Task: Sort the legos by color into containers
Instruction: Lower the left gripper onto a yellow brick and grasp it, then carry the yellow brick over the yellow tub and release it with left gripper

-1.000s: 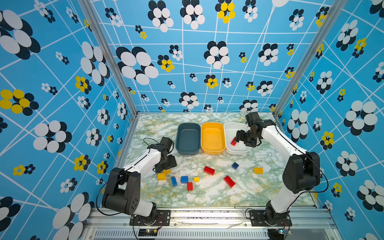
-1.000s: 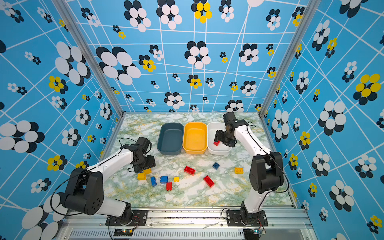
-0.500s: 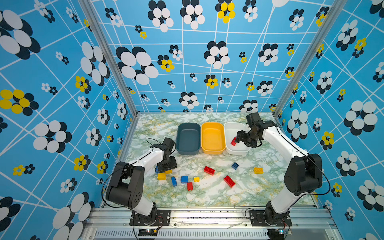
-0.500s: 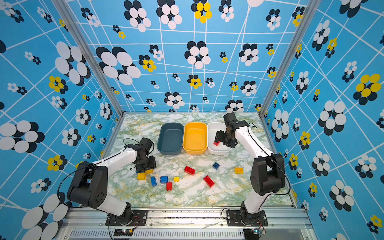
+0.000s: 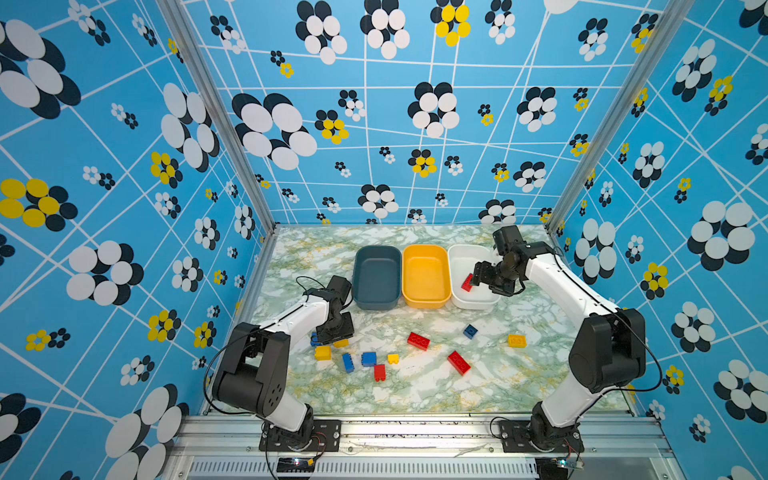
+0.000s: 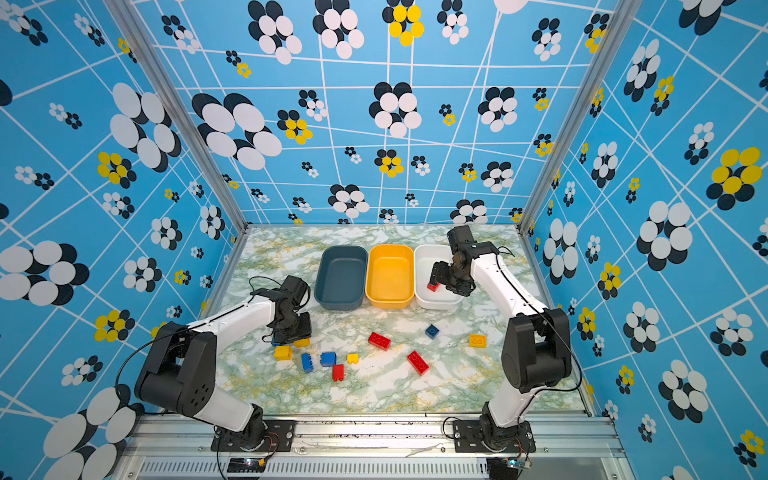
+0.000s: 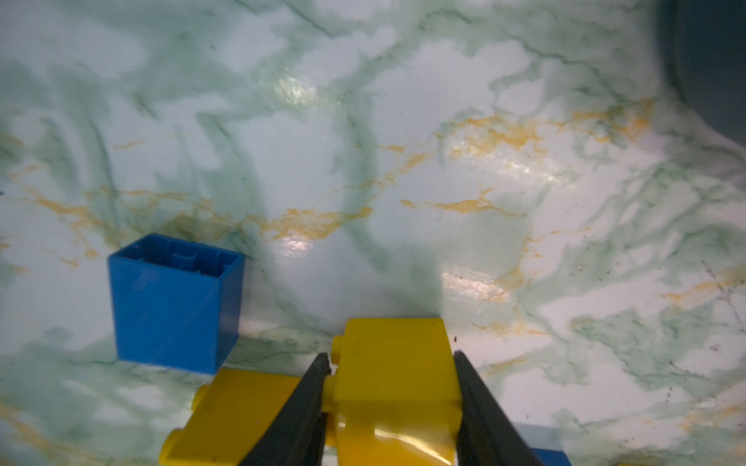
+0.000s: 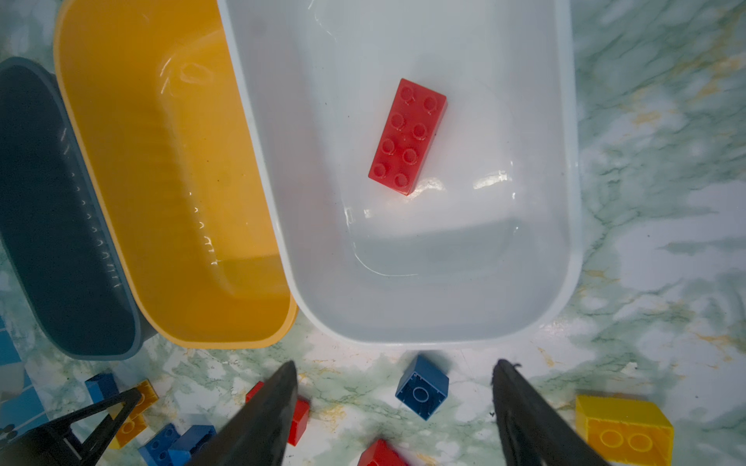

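Three tubs stand in a row at the far side of the marble table [image 7: 403, 161]: teal tub [image 5: 376, 276], yellow tub [image 5: 426, 274], white tub [image 5: 465, 259]. One long red brick [image 8: 407, 136] lies studs-up inside the white tub. Right gripper [image 8: 395, 363]: over the white tub, jaws wide apart, empty. Left gripper [image 7: 389, 355]: low over the table, jaws pressed against both sides of a yellow brick [image 7: 391, 339], with a blue brick [image 7: 173, 306] close by. Remaining legos [image 5: 418, 340] lie scattered in front of the tubs.

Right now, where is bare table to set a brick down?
Free: the marble tabletop strip in front of the long red plastic brick, and the strip behind the dark teal plastic tub. Crowded: bricks around the left fingers.
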Controlling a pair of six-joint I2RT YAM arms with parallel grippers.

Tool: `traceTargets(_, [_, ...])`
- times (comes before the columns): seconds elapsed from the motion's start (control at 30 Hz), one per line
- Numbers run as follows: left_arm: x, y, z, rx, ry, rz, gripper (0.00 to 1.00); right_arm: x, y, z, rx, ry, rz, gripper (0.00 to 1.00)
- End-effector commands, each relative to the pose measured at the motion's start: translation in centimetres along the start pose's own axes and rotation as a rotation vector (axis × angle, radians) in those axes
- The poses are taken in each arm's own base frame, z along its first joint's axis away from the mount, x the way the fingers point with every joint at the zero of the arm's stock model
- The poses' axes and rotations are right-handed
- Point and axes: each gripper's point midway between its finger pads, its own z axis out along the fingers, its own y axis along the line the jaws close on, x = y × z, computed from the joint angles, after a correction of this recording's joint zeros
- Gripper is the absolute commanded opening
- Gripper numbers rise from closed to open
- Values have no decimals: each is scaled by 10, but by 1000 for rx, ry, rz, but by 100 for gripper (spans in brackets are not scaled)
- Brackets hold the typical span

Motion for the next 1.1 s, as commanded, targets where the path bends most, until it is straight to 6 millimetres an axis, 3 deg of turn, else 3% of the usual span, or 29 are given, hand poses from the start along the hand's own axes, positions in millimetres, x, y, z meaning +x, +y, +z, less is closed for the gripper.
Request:
traceTargets(0.0, [-7, -10, -19, 20, -44, 35, 34, 5, 0, -8, -2, -17, 15, 77])
traceTargets(0.3, [-28, -48, -70, 76, -181, 148, 31, 20, -2, -9, -46, -33, 46, 90])
traceTargets(0.67, [-50, -121, -123, 225, -297, 296, 31, 42, -6, -11, -88, -37, 83, 95])
traceTargets(1.07, [-70, -211, -134, 366, -304, 397, 31, 57, -12, -20, -97, -48, 100, 95])
